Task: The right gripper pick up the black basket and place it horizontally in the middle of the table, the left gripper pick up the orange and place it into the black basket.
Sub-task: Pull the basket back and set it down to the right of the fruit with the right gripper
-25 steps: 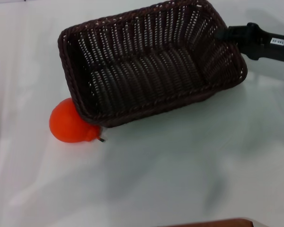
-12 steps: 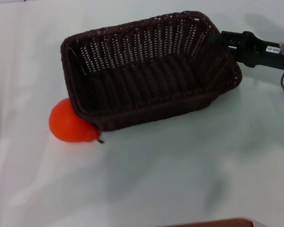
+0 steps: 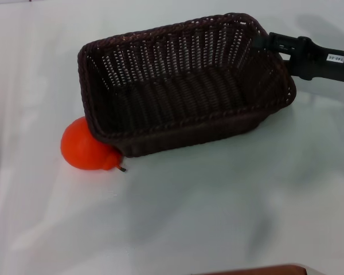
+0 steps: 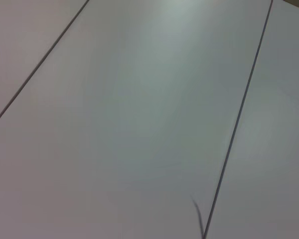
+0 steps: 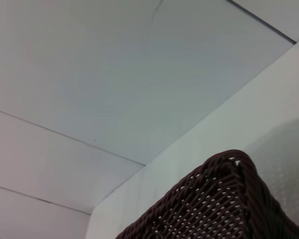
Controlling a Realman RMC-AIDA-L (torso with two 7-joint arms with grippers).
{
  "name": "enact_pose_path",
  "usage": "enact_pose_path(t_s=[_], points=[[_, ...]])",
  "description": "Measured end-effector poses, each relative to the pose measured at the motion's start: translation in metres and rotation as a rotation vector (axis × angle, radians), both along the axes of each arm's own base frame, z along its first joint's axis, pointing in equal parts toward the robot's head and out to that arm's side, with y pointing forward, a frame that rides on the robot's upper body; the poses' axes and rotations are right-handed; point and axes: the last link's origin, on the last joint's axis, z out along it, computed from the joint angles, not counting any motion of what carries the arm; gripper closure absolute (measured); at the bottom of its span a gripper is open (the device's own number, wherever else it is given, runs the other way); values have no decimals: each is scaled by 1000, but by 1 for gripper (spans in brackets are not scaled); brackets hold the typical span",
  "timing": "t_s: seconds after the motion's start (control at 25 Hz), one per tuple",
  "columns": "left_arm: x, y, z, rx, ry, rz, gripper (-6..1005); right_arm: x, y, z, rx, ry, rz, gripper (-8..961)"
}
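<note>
- Basket [image 3: 183, 86]: over the last second it has dropped and levelled out; it was tipped with its open side toward the camera, now it sits flatter, the right end pulled slightly toward the table's far edge. Reads as the set-down stage of the placing, nearly done and being released.
- Basket look: dark brown-black wicker, braided rim, slatted sides, empty inside. Long side runs roughly left-right, still a bit skewed.
- Basket place: middle of the table [image 3: 206, 217], toward the far edge.
- Orange [image 3: 87, 146]: hasn't moved; touches the basket's near-left corner, partly tucked under it. Bright, smooth, small nub and dark stem at the near side.
- Right gripper [image 3: 269, 43]: at the basket's far-right rim, opening to let go of it; fingers hard to make out against the weave.
- Left gripper: out of sight; its wrist camera shows only blank panels.
</note>
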Motion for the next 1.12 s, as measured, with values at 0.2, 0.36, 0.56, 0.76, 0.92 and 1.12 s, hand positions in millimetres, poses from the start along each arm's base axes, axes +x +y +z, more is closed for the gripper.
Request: enact_pose_path(t_s=[0.2, 0.36, 0.56, 0.76, 0.92, 1.12], points=[[1, 1, 0, 0, 0, -3, 248, 1, -3, 11, -7, 11, 20, 48], [1, 2, 0, -1, -1, -3, 249, 3, -4, 18, -16, 3, 32, 54], [2, 3, -1, -1, -3, -7, 249, 4, -5, 29, -30, -12, 52, 54], [2, 3, 0, -10, -31, -19, 249, -3, -3, 22, -82, -40, 90, 55], [2, 2, -1, -11, -37, -19, 249, -7, -2, 15, -115, -58, 106, 55], [2, 2, 0, -8, -37, -25, 248, -5, -1, 16, -102, -75, 102, 42]])
